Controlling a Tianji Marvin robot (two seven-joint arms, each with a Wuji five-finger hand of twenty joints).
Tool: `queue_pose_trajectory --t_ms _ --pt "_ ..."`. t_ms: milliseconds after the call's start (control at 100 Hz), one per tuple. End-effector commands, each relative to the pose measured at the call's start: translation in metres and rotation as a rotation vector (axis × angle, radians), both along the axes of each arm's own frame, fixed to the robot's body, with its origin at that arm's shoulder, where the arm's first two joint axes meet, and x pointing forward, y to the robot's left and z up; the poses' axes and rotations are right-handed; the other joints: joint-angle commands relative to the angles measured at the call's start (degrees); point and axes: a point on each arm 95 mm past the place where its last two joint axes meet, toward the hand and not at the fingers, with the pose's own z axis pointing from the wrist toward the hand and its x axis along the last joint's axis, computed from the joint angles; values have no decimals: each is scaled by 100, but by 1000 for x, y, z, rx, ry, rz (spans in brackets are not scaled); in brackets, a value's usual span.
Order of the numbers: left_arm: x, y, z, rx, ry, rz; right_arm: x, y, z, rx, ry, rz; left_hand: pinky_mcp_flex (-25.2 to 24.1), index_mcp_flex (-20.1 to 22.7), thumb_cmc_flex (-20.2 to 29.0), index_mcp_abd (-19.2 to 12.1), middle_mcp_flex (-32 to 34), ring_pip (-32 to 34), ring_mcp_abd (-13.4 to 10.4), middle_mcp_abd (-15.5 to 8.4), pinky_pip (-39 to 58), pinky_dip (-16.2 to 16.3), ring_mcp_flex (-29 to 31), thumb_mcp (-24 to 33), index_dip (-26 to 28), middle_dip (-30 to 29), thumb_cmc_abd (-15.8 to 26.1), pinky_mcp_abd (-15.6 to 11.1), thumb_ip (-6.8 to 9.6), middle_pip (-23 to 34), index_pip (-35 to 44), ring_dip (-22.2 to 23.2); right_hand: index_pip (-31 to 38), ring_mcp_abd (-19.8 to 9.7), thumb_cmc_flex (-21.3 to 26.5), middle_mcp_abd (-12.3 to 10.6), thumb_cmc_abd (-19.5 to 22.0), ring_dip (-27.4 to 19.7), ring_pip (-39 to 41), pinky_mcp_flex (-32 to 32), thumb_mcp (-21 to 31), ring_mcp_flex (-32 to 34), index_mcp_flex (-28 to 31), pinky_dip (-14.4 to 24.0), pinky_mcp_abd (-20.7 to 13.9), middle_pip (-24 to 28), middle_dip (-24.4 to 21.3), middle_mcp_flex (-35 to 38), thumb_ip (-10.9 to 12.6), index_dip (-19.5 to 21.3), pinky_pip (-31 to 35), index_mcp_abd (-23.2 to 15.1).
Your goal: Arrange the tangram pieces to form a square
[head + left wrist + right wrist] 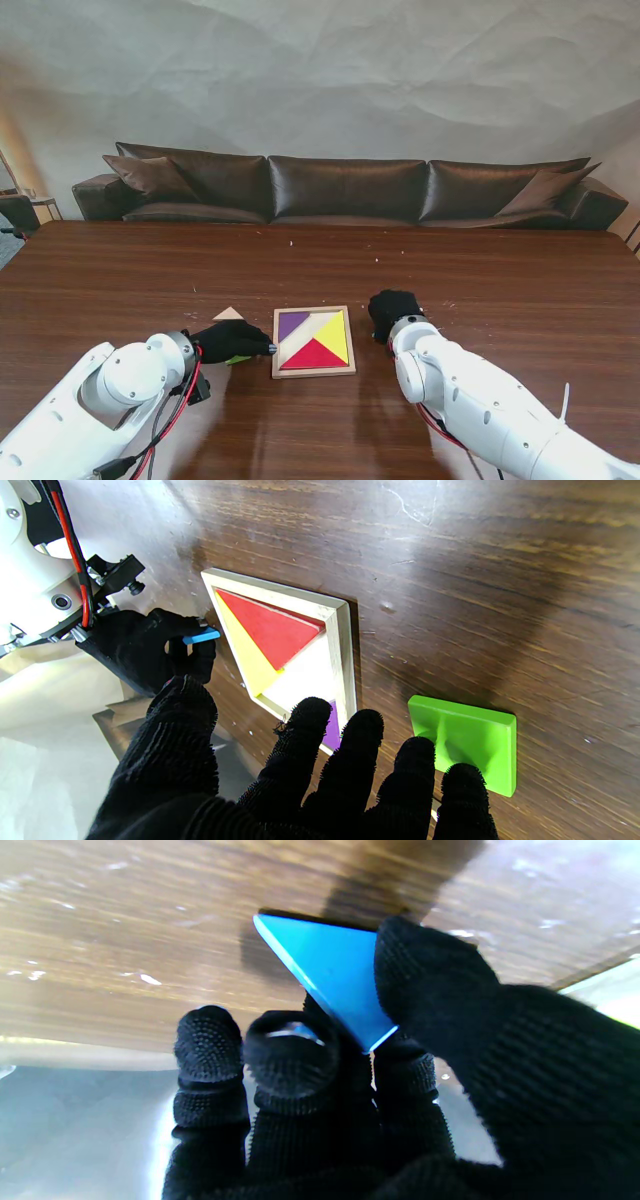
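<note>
Your right hand (393, 310) pinches the blue triangle (336, 980) just right of the tray (313, 371), whose bare gap lies left of that hand. Your left hand (232, 342) hovers empty, fingers spread, at the tray's left edge over the green piece (467, 740). A tan triangle (229, 314) lies just beyond on the tabletop (500, 270).

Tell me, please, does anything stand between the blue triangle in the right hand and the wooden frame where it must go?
Nothing visible does. The right hand pinches the blue triangle just to the right of the frame, with only bare table between them. The left hand and the green piece are on the frame's other side.
</note>
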Motion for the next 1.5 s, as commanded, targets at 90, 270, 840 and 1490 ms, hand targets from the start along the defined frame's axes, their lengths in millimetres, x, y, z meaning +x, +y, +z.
queue_pose_trajectory --t_ms 90,270,840,1490 --pt "-4 1 -3 -2 17 -2 0 25 11 33 -13 35 61 45 115 5 76 93 73 50 92 60 120 8 22 60 188 143 169 46 22 76 288 -314 145 233 280 58 128 2083 191 30 504 -108 89 132 120 612 -29 248 276 -20" --pt "-4 1 -3 0 13 -1 2 40 22 48 -43 59 60 50 111 5 78 92 68 54 92 61 118 9 23 60 189 152 167 47 24 76 280 -338 127 233 310 56 134 2080 176 31 501 -114 86 122 129 615 -20 256 272 -21" --pt "-5 8 0 7 -1 20 16 101 38 162 -59 70 60 49 118 18 74 93 80 58 93 62 120 19 23 59 190 147 167 45 23 76 199 -371 73 203 517 16 68 2031 77 29 394 -147 148 82 170 507 54 268 173 -61" --pt "-4 8 0 -25 -43 36 25 118 13 136 -87 56 58 -3 118 -85 -24 33 -18 -253 90 58 -34 13 13 46 167 124 172 25 4 53 73 -475 10 203 696 -32 0 2030 10 38 258 -170 104 61 151 370 128 231 121 -94"
